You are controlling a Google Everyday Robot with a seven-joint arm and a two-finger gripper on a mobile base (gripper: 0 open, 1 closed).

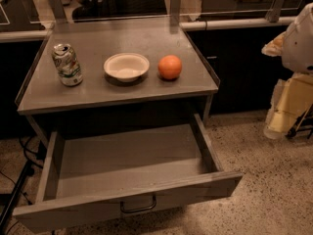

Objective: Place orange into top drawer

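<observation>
The orange (169, 66) sits on the grey tabletop (98, 89), right of centre and next to a white bowl. The top drawer (127, 163) below the tabletop is pulled wide open toward me. Its inside is bare, and its dark wire handle (138, 207) shows on the front panel. My gripper is open and partly in view. Its pale yellow fingers and a white rounded part of my arm (299, 38) show at the right edge, well away from the orange.
A white bowl (126, 66) stands mid-table, and a dented drink can (67, 64) stands upright at the left. A railing and dark cabinets run behind the table. My pale yellow gripper fingers and white arm hang above the speckled floor at the right. Cables lie at the lower left.
</observation>
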